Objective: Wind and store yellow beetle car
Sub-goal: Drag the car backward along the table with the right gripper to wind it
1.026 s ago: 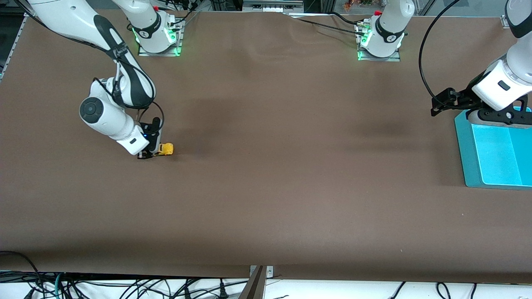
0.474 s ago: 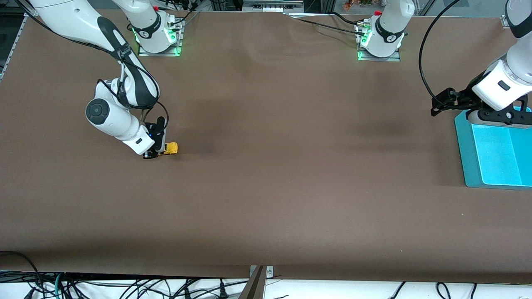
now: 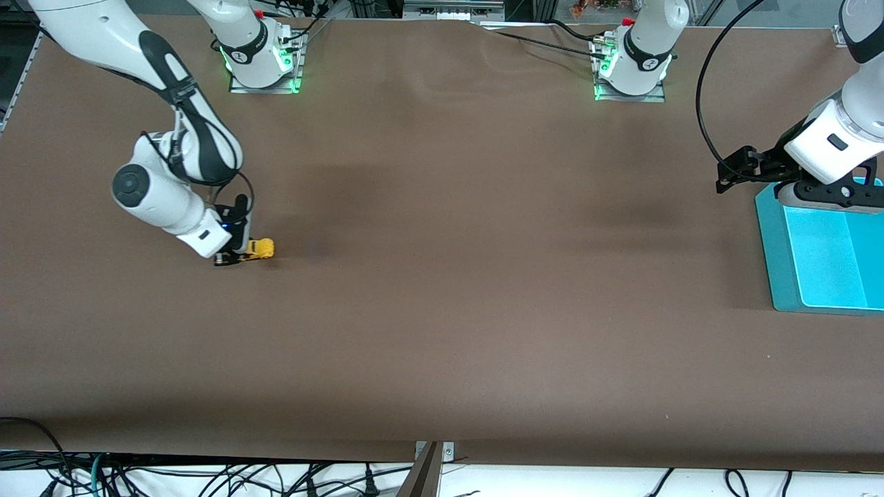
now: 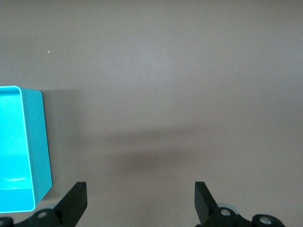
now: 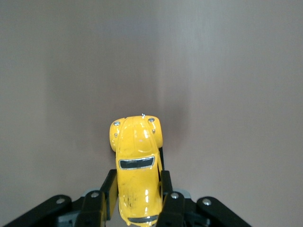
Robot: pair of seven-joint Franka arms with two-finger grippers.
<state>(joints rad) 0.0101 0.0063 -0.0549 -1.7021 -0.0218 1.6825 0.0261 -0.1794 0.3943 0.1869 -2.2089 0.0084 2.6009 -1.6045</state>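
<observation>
The right gripper (image 3: 238, 257), clamped on the yellow beetle car (image 3: 260, 249), has dragged it back along the desk (image 3: 442, 276) toward the right arm's end, probably winding it. The left gripper (image 4: 139, 201) waits, fingers apart, over the table beside the blue bin (image 3: 822, 259).

I find no word, number, brand or sign that I can read anywhere in these views; the marks on my arm bases (image 3: 262, 52) under the green lights are too small to make out. The yellow beetle car (image 5: 137, 165) between my right fingers bears no lettering or plate that I can read; the turquoise bin (image 3: 822, 255) and the brown table (image 3: 442, 310) are plain.
</observation>
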